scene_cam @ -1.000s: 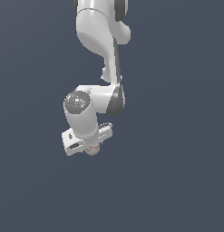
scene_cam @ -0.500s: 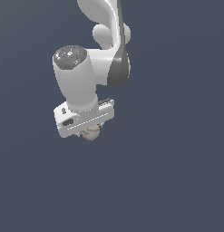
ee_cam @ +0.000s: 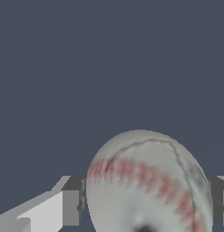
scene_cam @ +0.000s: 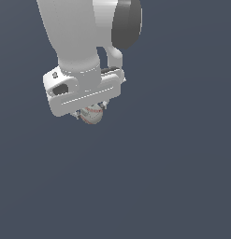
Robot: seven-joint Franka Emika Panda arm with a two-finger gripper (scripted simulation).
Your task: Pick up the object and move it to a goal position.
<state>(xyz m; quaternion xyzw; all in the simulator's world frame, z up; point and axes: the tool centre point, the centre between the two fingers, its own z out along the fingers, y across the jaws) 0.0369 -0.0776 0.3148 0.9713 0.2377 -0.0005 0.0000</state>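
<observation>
The object is a small white ball with red stitch marks point(scene_cam: 92, 114). It sits between the fingers of my gripper point(scene_cam: 91, 112), under the white hand, and only part of it shows in the exterior view. In the wrist view the ball point(ee_cam: 147, 186) fills the space between the two grey fingers point(ee_cam: 71, 206), which press on its sides. The gripper is shut on the ball and holds it in the air over a plain dark grey surface.
The white arm point(scene_cam: 79, 37) with its dark joint cover point(scene_cam: 126, 23) fills the upper part of the exterior view. Nothing else shows against the dark grey background.
The arm with the ball has come much closer to the exterior camera and looks larger. The hand has shifted a little higher in the exterior view. The ball stays gripped.
</observation>
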